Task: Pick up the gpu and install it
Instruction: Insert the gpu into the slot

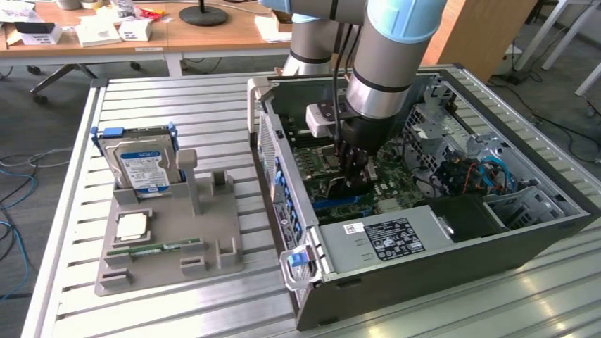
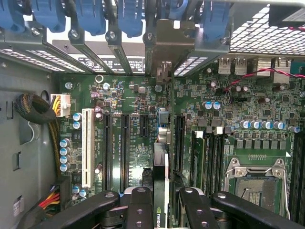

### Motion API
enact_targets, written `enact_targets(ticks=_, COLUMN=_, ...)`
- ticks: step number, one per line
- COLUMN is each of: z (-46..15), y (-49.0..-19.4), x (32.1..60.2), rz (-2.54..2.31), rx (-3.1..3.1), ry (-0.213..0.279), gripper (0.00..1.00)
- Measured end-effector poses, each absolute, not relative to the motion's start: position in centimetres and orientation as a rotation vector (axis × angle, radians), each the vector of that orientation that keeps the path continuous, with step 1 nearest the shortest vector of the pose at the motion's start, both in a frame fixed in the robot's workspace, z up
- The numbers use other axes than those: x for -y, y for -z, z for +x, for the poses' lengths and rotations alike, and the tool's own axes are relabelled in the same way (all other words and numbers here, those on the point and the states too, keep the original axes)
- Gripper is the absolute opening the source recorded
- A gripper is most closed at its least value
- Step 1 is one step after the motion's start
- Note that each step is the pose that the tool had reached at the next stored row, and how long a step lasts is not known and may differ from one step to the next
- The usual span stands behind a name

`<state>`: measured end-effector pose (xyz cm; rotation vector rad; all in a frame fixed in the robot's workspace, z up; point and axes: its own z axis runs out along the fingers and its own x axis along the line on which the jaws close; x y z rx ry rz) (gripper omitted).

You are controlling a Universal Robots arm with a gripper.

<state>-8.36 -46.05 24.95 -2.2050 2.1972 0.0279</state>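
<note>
Exterior view: a metal table [image 1: 188, 98] carried an open computer case [image 1: 441, 260], and the robot arm [image 1: 390, 49] reached down into it. On the exterior view's left, a gray holder [image 1: 169, 232] kept a hard drive [image 1: 143, 165] upright. In the wrist view the gripper [image 2: 160, 202] was clamped on the graphics card [image 2: 160, 164], held edge-on over the motherboard [image 2: 138, 95] between its slots; whether it touched one could not be told.

The gripper [image 1: 354, 182] hides most of the gpu [image 2: 160, 164].
</note>
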Motion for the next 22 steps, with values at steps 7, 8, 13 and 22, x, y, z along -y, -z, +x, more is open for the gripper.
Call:
enact_targets(ticks=7, z=-8.37, y=-24.93, x=46.06, rz=-2.205, rx=-2.197, ry=-0.028, gripper=0.26)
enact_targets(ticks=8, z=-8.37, y=-24.93, x=46.05, rz=-2.205, rx=-2.197, ry=-0.028, gripper=0.26)
enact_targets(ticks=13, z=-8.37, y=-24.93, x=46.05, rz=-2.205, rx=-2.198, ry=-0.028, gripper=0.26)
enact_targets(ticks=22, z=-8.39, y=-24.92, x=46.05, rz=-2.205, rx=-2.198, ry=-0.028, gripper=0.26)
